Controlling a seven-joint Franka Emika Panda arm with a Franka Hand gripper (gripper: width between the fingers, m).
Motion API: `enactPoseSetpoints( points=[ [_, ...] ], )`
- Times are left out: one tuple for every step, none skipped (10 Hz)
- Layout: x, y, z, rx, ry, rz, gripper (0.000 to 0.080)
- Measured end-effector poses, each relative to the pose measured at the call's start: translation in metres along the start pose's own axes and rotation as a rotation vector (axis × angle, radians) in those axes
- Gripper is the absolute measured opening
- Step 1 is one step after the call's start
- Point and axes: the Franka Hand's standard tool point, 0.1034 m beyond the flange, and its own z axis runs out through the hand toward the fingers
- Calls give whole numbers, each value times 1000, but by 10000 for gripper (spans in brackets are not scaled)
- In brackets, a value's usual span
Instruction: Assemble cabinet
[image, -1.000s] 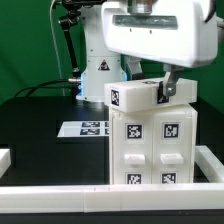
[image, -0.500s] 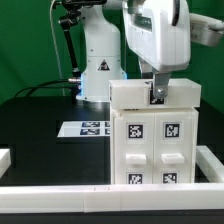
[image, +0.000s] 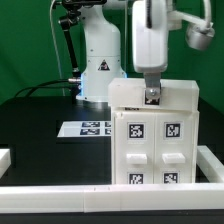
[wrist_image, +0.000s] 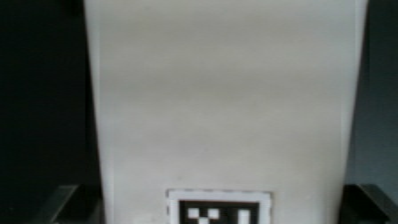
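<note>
The cabinet body, a tall white box with recessed panels and black-and-white tags on its front, stands upright right of centre in the exterior view. A white top panel lies flat across its top. My gripper reaches straight down onto that panel's front edge, next to a small tag. In the wrist view the white panel fills the picture, with a tag at its edge. My gripper has a dark finger against each side of the panel, so it is shut on it.
The marker board lies flat on the black table, to the exterior view's left of the cabinet. The arm's white base stands behind it. A white rail runs along the front, with white edges at the left and right.
The top panel was askew on the cabinet body and now lies straight on it. My wrist has turned and the gripper has stayed shut on the panel's front edge.
</note>
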Motion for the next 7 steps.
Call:
enactPoseSetpoints(
  points=[
    [-2, 0, 0, 1, -5, 73, 557],
    [-5, 1, 0, -2, -18, 87, 557],
    [-6, 1, 0, -5, -29, 86, 557],
    [-6, 1, 0, -8, -40, 99, 557],
    [-9, 2, 0, -12, -56, 120, 557],
    [-11, 2, 0, -13, -63, 104, 557],
    [-12, 3, 1, -14, -62, 99, 694]
  ],
)
